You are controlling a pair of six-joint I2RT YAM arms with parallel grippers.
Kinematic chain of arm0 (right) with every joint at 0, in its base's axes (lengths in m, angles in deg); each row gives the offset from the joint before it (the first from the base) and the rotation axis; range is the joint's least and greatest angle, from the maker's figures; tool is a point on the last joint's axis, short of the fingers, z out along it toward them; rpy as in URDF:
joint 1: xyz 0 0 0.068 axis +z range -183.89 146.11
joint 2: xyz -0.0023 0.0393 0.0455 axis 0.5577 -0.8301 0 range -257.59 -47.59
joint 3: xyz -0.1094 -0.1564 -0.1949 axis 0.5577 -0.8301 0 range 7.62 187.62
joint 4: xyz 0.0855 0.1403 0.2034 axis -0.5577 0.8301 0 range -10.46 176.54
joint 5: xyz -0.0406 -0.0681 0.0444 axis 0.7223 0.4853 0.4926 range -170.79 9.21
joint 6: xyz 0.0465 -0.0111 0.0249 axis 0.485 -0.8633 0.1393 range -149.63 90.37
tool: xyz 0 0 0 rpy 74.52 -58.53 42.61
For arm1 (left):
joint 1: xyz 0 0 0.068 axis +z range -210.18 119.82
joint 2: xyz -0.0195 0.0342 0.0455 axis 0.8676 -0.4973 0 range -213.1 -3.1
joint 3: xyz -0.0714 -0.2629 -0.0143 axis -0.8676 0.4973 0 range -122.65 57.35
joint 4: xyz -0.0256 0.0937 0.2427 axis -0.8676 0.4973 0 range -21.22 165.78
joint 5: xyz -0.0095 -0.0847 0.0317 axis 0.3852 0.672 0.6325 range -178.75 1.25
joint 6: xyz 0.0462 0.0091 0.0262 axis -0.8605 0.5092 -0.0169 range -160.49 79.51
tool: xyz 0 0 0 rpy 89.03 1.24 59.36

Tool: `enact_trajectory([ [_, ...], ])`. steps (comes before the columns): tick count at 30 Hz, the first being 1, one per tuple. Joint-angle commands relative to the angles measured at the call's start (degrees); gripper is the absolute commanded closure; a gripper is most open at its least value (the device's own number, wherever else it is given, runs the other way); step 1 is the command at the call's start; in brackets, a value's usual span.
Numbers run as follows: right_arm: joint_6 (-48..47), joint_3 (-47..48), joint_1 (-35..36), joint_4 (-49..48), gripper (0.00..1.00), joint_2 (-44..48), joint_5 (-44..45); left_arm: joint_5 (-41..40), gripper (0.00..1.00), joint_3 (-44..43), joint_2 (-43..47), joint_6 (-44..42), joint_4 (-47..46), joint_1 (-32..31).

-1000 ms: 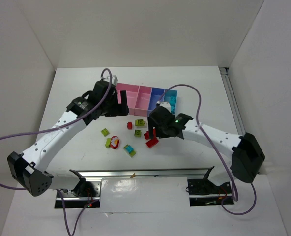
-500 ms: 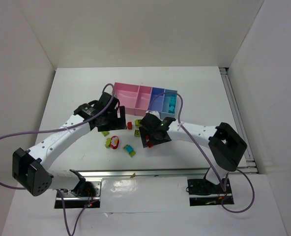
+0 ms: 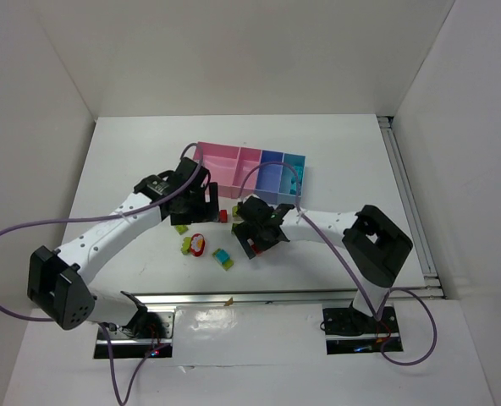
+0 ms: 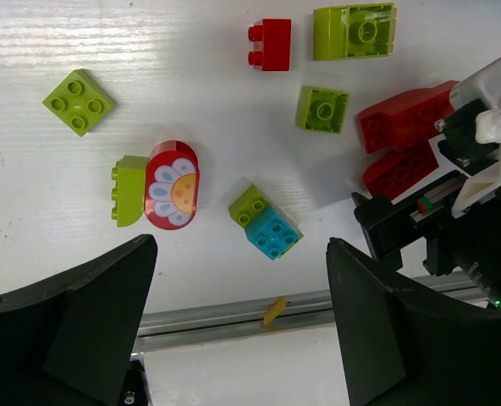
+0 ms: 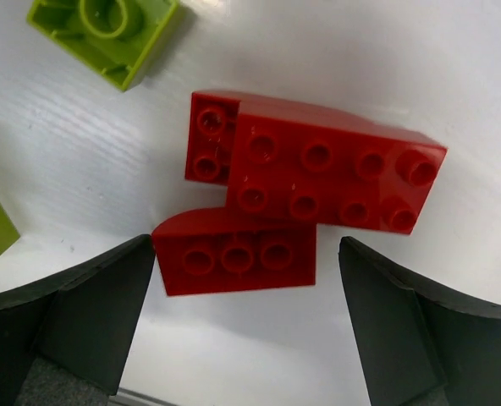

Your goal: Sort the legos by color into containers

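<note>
Four joined containers (image 3: 233,158) sit at the back: two pink, one blue (image 3: 272,176), one light blue holding teal legos (image 3: 294,173). Loose legos lie in front. My right gripper (image 3: 256,240) is open and low; its fingers straddle a curved red brick (image 5: 238,258) touching a longer red brick (image 5: 335,173). My left gripper (image 3: 197,200) is open and empty, hovering over the pile. It sees a lime square (image 4: 79,101), a red flower piece (image 4: 173,184) with a lime half, a teal-and-lime brick (image 4: 266,222), a small red brick (image 4: 272,44) and lime bricks (image 4: 322,109).
The right arm's gripper body (image 4: 479,169) stands close to the right of the left gripper's view. A metal rail (image 3: 250,298) runs along the table's near edge. White walls enclose the table on three sides.
My left gripper moved from beside the pink bins toward me, over the loose bricks. My right gripper shifted left and down around the red bricks.
</note>
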Motion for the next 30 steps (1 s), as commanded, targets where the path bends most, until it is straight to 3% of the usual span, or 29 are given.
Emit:
enact_trajectory([
  [1,-2.49,-1.54,-1.66,-4.67,0.04,0.21,-1.69,-1.22,0.08,-2.74,-0.92,0.34,-0.27,-0.29],
  [4,-3.11,-3.12,-1.67,-6.61,0.13,1.52,-2.92,-1.83,0.08,-2.75,-0.93,0.34,-0.27,-0.29],
  [7,-3.81,-3.65,-2.29,-7.31,0.30,2.06,-4.94,-2.97,0.08,-3.27,-0.93,0.34,-0.27,-0.29],
  [10,-3.81,-3.65,-2.29,-6.18,0.38,3.62,-4.24,-3.50,0.08,-4.33,-0.93,-0.19,0.26,-0.29],
  [15,-1.36,1.86,-2.29,2.08,0.41,11.19,1.63,-5.69,0.08,-7.04,-0.41,-1.24,2.54,3.03],
  [19,-0.21,7.40,-7.11,4.11,0.41,14.09,2.10,-7.01,0.07,-8.37,0.13,-2.65,3.07,6.90],
  [23,-0.21,16.19,-13.96,3.06,0.41,7.89,-0.63,-6.06,0.07,-8.37,1.35,-2.13,3.07,10.33],
  [30,-1.79,35.53,-18.45,2.27,0.41,-8.91,1.21,-1.84,0.07,-3.37,1.36,1.04,3.07,13.06],
])
